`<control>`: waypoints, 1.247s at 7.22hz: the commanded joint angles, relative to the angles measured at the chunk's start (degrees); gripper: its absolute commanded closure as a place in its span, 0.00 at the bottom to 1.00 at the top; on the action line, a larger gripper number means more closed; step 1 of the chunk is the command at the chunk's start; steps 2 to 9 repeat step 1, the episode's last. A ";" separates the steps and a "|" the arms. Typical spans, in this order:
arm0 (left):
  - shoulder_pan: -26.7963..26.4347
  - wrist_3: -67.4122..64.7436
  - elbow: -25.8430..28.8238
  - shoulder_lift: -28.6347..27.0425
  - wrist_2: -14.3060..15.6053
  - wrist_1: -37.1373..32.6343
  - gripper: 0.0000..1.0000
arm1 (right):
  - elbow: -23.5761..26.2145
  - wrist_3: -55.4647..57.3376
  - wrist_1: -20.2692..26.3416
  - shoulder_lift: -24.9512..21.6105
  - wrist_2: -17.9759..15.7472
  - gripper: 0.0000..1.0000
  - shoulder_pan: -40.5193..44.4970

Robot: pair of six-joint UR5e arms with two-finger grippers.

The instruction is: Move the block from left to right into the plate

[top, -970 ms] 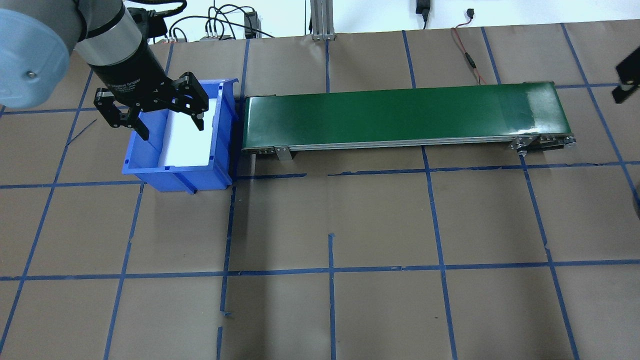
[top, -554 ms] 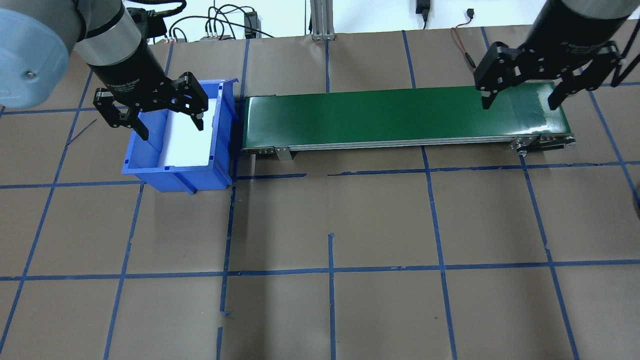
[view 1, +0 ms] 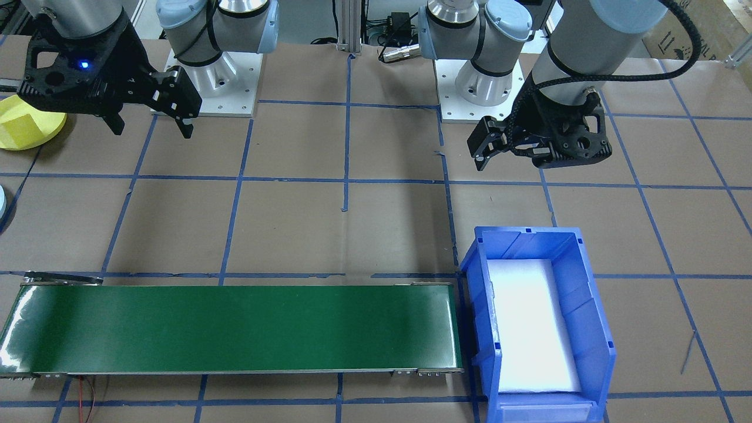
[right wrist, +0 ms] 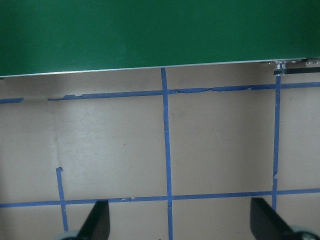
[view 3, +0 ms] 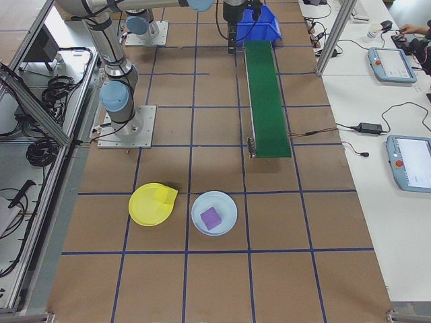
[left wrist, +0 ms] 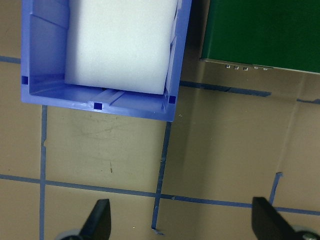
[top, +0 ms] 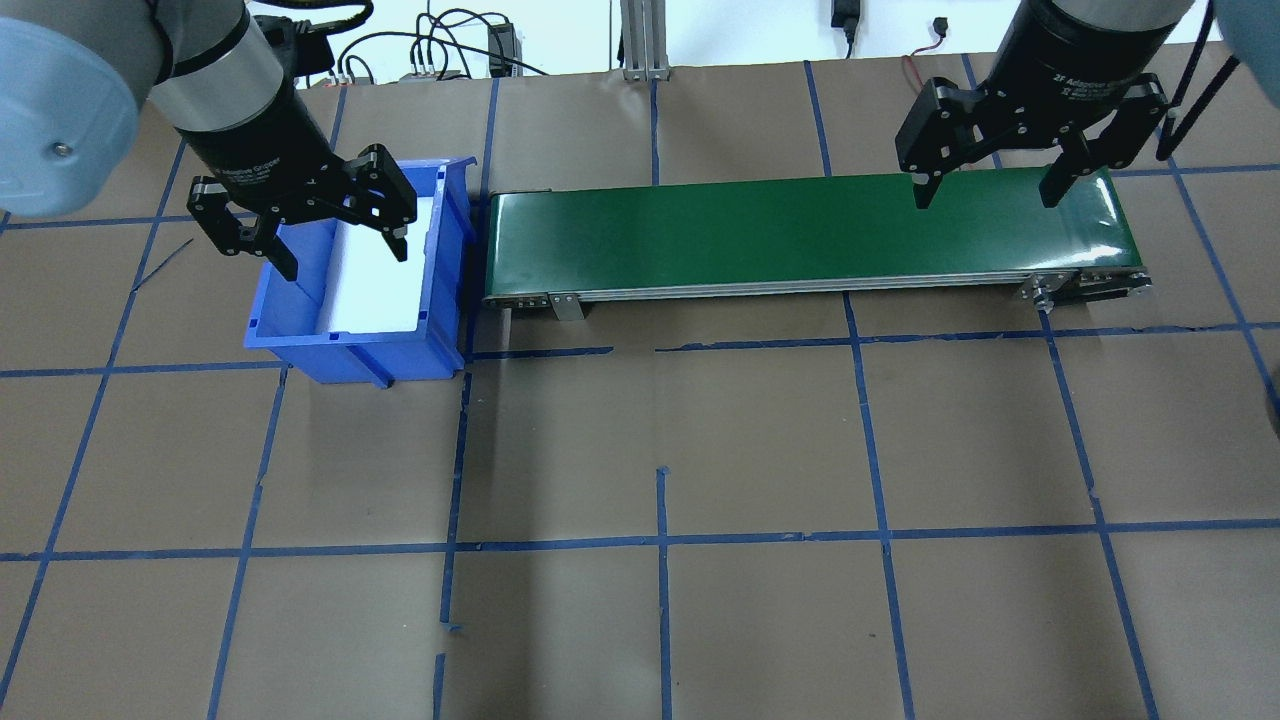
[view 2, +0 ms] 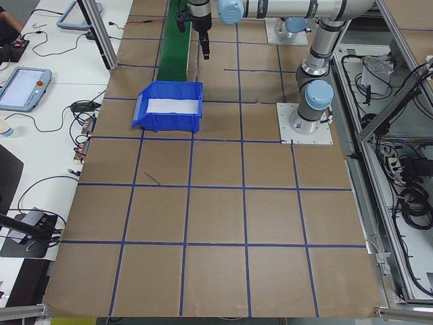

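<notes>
The pale yellow plate [view 3: 145, 208] lies on the table at the robot's right, and a yellow block [view 3: 166, 195] rests at its rim. The front-facing view shows that plate [view 1: 50, 126] and block [view 1: 20, 126] at the left edge. My right gripper [top: 985, 195] hangs open and empty over the right end of the green conveyor [top: 750, 235]; it also shows in the front-facing view [view 1: 153, 129]. My left gripper [top: 300, 245] is open and empty above the blue bin [top: 445, 300]. No block shows inside the bin, only a white pad [top: 380, 270].
A light blue plate [view 3: 229, 202] holding a purple block [view 3: 211, 218] sits beside the yellow plate. The conveyor [view 1: 235, 329] runs between the bin [view 1: 587, 294] and the table's right side. Cables lie along the far table edge.
The right arm came in from the right, and its open gripper now hangs over the conveyor's right end, a little further left than before. The left arm has not moved.
</notes>
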 commanded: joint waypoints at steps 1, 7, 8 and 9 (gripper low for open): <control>-0.09 0.00 0.00 0.00 0.00 0.06 0.00 | -0.79 -0.11 0.21 0.74 0.52 0.00 -0.13; -0.09 0.00 0.00 0.00 0.00 0.06 0.00 | -0.79 -0.11 0.21 0.74 0.52 0.00 -0.13; -0.09 0.00 0.00 0.00 0.00 0.06 0.00 | -0.79 -0.11 0.21 0.74 0.52 0.00 -0.13; -0.09 0.00 0.00 0.00 0.00 0.06 0.00 | -0.79 -0.11 0.21 0.74 0.52 0.00 -0.13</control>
